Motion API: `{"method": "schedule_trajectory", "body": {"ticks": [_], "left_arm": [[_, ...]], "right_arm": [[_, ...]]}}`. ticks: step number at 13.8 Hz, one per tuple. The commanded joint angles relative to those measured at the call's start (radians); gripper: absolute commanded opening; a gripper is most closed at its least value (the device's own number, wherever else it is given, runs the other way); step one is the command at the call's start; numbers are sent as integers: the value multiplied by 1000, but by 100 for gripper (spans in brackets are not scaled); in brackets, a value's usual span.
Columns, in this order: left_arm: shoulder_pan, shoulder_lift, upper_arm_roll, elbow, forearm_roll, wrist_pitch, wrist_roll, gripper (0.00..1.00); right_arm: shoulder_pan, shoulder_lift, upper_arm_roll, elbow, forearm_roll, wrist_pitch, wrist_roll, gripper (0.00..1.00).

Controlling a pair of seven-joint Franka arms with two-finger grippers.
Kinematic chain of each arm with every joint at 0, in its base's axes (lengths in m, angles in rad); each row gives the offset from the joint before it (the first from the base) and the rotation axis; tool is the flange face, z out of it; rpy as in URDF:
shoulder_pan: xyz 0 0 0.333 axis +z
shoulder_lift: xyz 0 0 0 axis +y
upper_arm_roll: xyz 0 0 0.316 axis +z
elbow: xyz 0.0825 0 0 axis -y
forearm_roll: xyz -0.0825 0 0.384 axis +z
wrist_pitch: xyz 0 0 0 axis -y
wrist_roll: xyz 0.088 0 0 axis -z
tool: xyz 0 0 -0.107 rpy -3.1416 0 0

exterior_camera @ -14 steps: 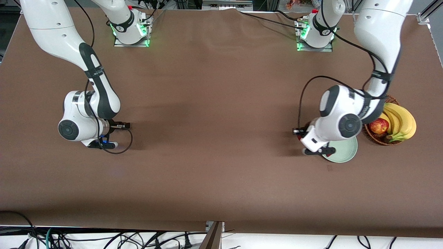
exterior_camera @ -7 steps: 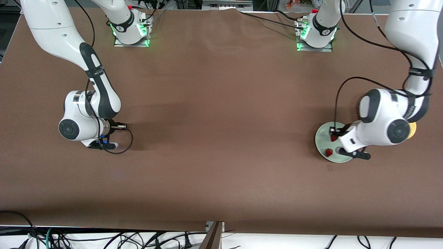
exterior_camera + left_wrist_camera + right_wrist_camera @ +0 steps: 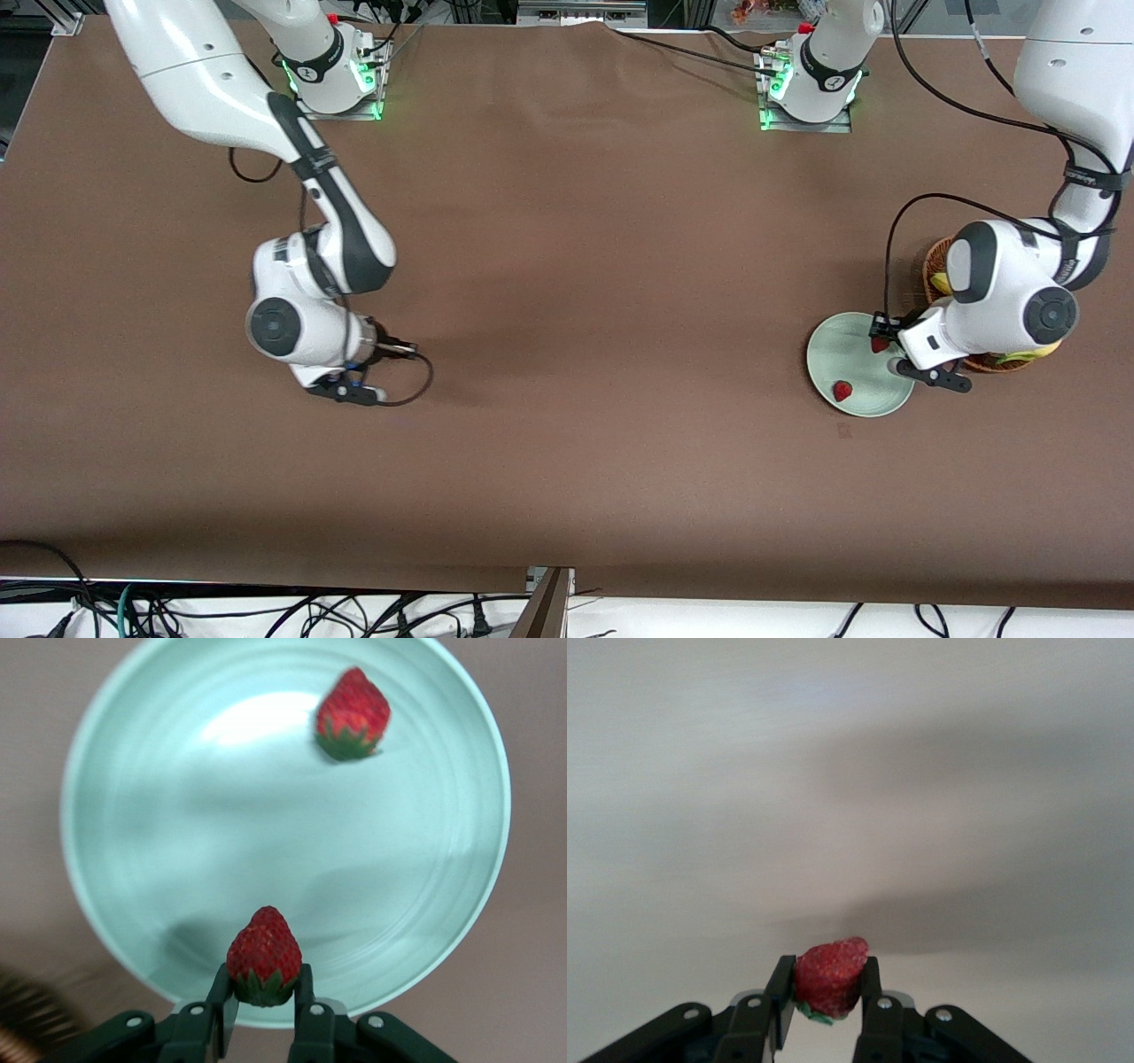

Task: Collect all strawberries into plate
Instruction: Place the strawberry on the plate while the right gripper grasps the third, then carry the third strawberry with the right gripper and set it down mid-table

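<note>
- Strawberries number three in our sight: one (image 3: 842, 390) lies in the mint-green plate (image 3: 828, 354) near the wicker basket (image 3: 932, 257).
- We see the left hand (image 3: 264, 1003) over the plate's rim, pinching a second strawberry (image 3: 263, 955).
- We find the right hand (image 3: 824, 1001) above bare tabletop (image 3: 567, 266), clamped on the third strawberry (image 3: 828, 976).
</note>
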Motion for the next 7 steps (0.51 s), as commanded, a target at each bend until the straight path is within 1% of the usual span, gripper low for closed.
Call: {"method": "schedule_trajectory", "body": {"ticks": [1, 2, 4, 6, 7], "left_arm": [[5, -55, -10, -51, -14, 19, -2, 48], [2, -55, -10, -48, -14, 19, -2, 99], [2, -64, -10, -43, -14, 13, -5, 100], [2, -79, -12, -20, -17, -31, -5, 100], [0, -87, -12, 9, -41, -77, -9, 100]], "right_arm": [[56, 103, 55, 152, -5, 30, 200, 0], [98, 130, 57, 180, -5, 74, 281, 0], [187, 186, 57, 238, -7, 191, 424, 0], [252, 229, 57, 298, -7, 246, 498, 0], [283, 245, 57, 328, -7, 262, 524, 0]]}}
